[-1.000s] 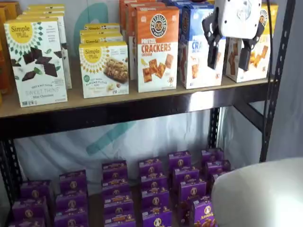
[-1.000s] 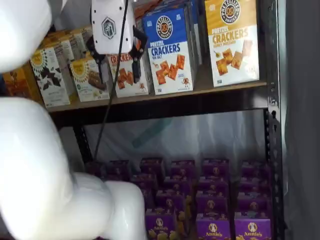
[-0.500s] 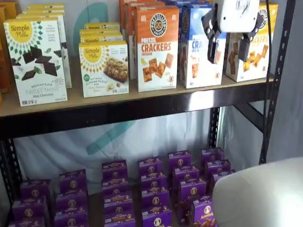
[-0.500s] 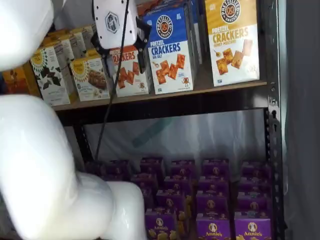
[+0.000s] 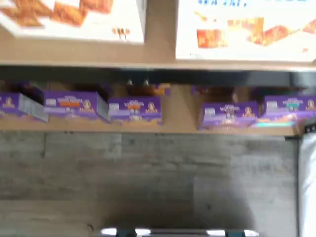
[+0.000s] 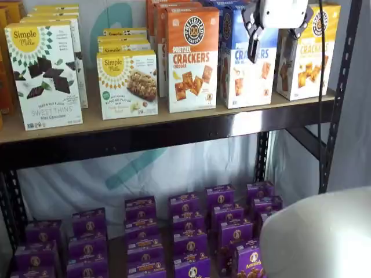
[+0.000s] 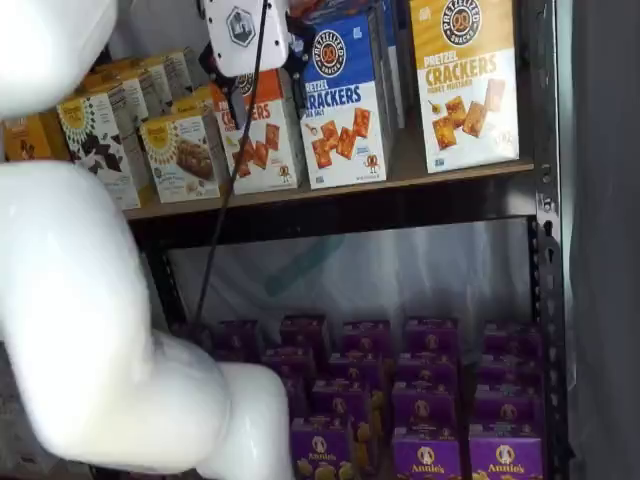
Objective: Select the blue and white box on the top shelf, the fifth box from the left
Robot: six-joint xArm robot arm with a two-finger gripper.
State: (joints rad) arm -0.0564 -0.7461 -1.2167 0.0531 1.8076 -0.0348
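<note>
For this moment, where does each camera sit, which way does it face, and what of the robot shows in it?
Wrist view: looks along the shelving's front, past cracker box bottoms and the top shelf to purple boxes and grey floor; the fingertips show at the bottom edge.
Shelf view: fixed in front, facing the top shelf; the gripper, open, before the blue and white box; white arm at lower right.
Shelf view: fixed, angled from the right; the gripper partly seen; white arm at left.
Both shelf views share the blue and white box.

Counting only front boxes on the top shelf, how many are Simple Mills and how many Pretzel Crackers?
Simple Mills: 2 (Sweet Thins box, almond flour box)
Pretzel Crackers: 3 (orange box, blue and white box, yellow box)
Total: 5
</note>
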